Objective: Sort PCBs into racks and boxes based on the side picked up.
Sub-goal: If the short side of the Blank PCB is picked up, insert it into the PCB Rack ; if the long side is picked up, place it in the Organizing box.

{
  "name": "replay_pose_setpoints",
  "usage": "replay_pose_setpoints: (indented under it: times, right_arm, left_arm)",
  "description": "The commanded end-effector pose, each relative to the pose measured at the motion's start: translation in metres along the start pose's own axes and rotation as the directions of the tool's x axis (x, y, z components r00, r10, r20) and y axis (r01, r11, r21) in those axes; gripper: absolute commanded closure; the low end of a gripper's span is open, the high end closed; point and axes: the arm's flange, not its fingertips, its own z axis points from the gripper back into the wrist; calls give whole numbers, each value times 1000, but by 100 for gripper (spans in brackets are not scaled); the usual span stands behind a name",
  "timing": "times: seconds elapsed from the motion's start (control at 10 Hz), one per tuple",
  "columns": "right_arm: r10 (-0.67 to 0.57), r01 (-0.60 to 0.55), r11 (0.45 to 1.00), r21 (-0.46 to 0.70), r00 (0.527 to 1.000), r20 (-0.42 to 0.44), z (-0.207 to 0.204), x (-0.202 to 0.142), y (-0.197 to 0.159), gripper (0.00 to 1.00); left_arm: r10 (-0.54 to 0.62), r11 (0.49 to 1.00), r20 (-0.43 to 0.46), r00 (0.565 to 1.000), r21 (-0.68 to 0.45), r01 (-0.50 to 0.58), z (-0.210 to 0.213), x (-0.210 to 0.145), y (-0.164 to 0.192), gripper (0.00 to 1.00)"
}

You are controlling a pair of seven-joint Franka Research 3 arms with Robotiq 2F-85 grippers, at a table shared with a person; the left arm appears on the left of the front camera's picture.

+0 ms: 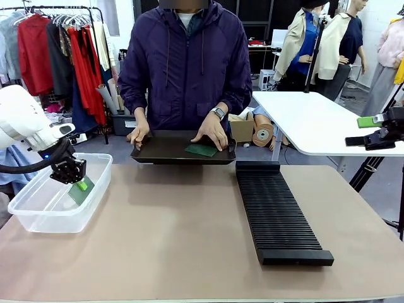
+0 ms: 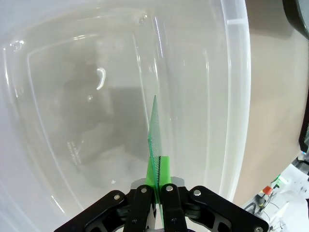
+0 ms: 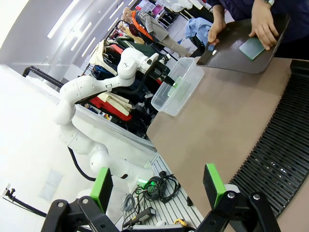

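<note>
The left gripper point(image 1: 77, 182) is clenched on 1 PCB point(image 2: 154, 128), holding it by one edge in the clear tub point(image 1: 38, 221) at the table's 9 o'clock, while the right gripper point(image 3: 158, 186) hangs released at 3 o'clock past the black rack point(image 1: 274, 211), and a 2nd PCB point(image 1: 201, 150) lies on the black tray point(image 1: 158, 148) beside the person's hand point(image 1: 211, 134) at 12 o'clock.

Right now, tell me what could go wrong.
1. The left tool grips the PCB by one edge over the tub; dropped, it may land on edge and lean on the wall.
2. A hand rests at the next PCB on the tray; reaching in risks contact.
</note>
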Motion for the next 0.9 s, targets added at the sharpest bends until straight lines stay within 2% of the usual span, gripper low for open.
replay_pose_setpoints:
  times: [0.0,0.4,0.5,0.8]
  right_arm:
    - [-3,3,1000,4,1000,13,0,3,2,0]
    - [-3,3,1000,4,1000,13,0,3,2,0]
    - [-3,3,1000,4,1000,13,0,3,2,0]
    - [-3,3,1000,4,1000,13,0,3,2,0]
  left_arm:
    - [-18,1000,24,1000,-14,18,-1,-2,1,84]
    - [-19,998,22,1000,59,18,2,1,0,5]
    - [-26,997,26,999,79,24,7,1,-2,0]
    - [-53,991,44,998,125,47,35,0,-14,0]
